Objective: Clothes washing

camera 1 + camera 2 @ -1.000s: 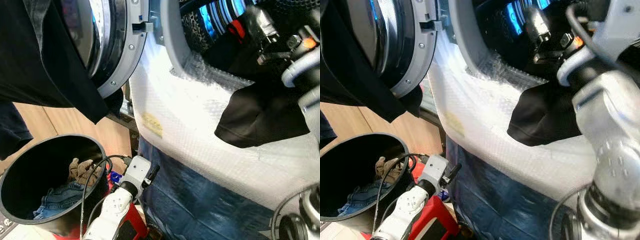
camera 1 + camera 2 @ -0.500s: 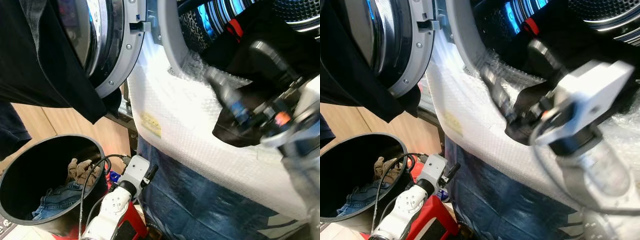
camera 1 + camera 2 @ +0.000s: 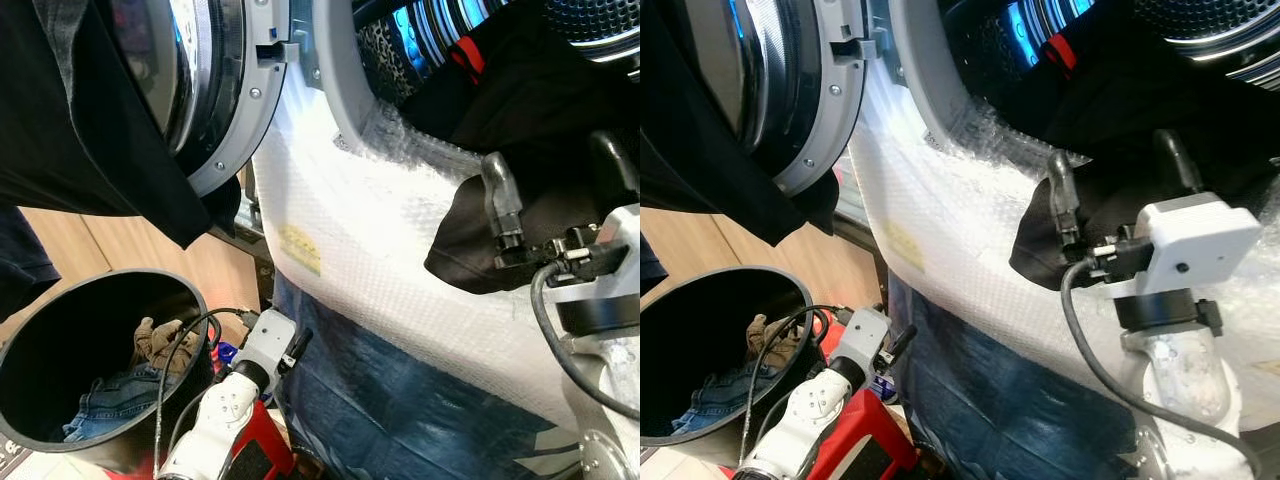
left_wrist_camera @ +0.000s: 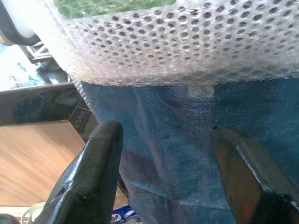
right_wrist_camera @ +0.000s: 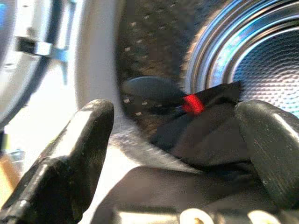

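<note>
- Black garment (image 3: 520, 180) hangs half out of the washing machine drum (image 5: 261, 51), draped over the bubble-wrapped front (image 3: 380, 250); a red tag (image 5: 192, 103) shows at the drum mouth.
- Right gripper (image 3: 1118, 170) is raised just before the garment, fingers (image 5: 70, 154) spread wide, nothing between them.
- Left gripper (image 4: 163, 186) is low beside the blue-wrapped lower panel (image 4: 187, 154), jaws wide, empty.
- Black bin (image 3: 60, 320) below the open door (image 3: 225, 90) holds jeans (image 3: 110, 405) and a brown cloth (image 3: 160, 345).

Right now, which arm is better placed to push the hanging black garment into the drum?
The right. Its open right gripper is up at the black garment draped over the washer opening, while the left gripper hangs low beside the black bucket, well below the drum.
</note>
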`<state>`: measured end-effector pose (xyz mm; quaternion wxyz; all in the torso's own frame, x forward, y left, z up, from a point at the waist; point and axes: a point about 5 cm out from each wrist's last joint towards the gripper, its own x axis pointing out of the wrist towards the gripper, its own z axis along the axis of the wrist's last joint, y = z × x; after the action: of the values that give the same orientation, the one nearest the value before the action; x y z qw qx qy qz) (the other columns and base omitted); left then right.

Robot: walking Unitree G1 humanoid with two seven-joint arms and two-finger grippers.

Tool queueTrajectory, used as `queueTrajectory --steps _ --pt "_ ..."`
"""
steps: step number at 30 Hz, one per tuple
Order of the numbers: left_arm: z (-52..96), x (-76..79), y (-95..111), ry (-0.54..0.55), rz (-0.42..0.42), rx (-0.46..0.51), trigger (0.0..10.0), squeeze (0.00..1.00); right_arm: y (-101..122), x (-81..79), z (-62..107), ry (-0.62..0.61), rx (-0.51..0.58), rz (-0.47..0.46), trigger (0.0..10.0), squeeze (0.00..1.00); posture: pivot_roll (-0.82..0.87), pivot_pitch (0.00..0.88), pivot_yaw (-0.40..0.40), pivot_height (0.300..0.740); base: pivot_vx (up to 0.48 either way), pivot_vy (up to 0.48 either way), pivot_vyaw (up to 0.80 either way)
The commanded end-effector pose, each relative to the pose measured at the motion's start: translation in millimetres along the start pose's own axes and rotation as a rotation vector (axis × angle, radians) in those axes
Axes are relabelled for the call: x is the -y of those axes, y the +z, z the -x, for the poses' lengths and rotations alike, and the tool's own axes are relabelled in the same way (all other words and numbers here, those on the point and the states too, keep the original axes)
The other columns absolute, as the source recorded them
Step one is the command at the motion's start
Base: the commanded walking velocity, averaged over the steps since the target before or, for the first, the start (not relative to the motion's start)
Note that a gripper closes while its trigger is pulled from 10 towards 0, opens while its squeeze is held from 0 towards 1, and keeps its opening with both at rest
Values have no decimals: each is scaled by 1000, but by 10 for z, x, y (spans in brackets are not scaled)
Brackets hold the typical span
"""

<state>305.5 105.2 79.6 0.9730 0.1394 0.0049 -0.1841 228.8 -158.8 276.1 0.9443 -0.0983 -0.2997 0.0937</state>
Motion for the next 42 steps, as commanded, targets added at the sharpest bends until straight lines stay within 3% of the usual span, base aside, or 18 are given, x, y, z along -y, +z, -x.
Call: queueTrajectory --steps 1,3,7,16,22,30,32,42 --pt "11 -1 -30 -9 -3 -13 10000 0 158 -21 19 2 77 182 10000 0 -114 132 -3 740 0 0 0" --pt "12 1 -31 -12 -3 -13 10000 0 257 -72 8 3 155 334 10000 0 -118 134 1 740 0 0 0" --pt "1 12 -18 -10 1 -10 10000 0 241 -105 71 -39 177 415 10000 0 -115 134 2 740 0 0 0" --pt "1 -14 -18 -7 -2 -10 10000 0 -6 -356 306 11 81 382 10000 0 -114 131 3 740 0 0 0" --pt "-5 4 -9 -10 -1 -7 10000 0 -127 -338 345 -71 33 387 10000 0 -105 131 4 740 0 0 0" --pt "-20 3 19 -5 1 3 10000 0 -270 -341 312 -147 31 490 10000 0 -98 128 -3 740 0 0 0" --pt "-20 0 20 -3 1 3 10000 0 -295 -287 283 -229 19 507 10000 0 -96 128 -3 740 0 0 0" --pt "-11 8 13 -1 3 1 10000 0 -417 -243 277 -304 -21 481 10000 0 -94 127 -7 740 0 0 0"
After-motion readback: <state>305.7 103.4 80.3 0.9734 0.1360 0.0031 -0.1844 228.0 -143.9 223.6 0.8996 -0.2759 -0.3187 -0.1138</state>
